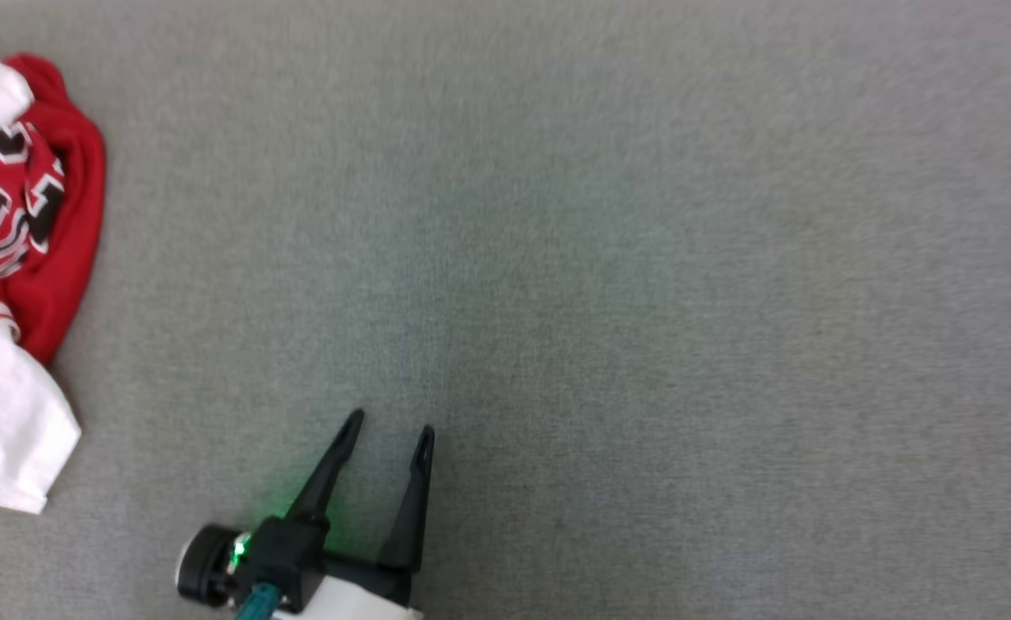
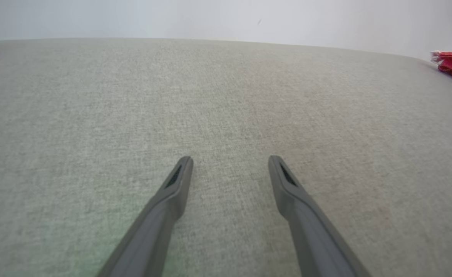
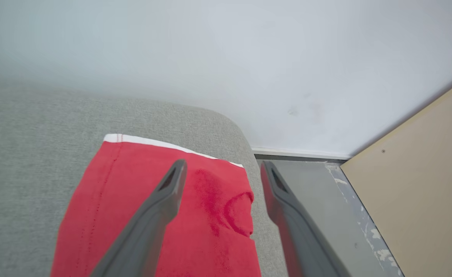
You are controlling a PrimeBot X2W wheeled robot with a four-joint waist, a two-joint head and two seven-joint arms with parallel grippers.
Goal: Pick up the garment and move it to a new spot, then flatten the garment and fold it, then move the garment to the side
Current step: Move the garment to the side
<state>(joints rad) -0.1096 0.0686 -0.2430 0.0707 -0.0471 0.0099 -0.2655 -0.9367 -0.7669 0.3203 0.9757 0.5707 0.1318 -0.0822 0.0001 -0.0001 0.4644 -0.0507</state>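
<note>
Fingers spread wide and empty, the right gripper [image 3: 223, 164] hangs over a red garment [image 3: 95, 192] with a white hem, lying flat at the rounded corner of the grey surface [image 3: 25, 154]; whether the tips touch cloth cannot be told. The left gripper [image 2: 230, 159] is equally wide, holding nothing above that surface. At the head view's left edge a crumpled red-and-white jersey [image 1: 75, 215] is cut off, its black-and-white lettering unreadable.

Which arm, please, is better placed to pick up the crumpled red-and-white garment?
Probably left: the open left gripper is nearer the crumpled garment; the right gripper hangs over a folded red garment.
</note>
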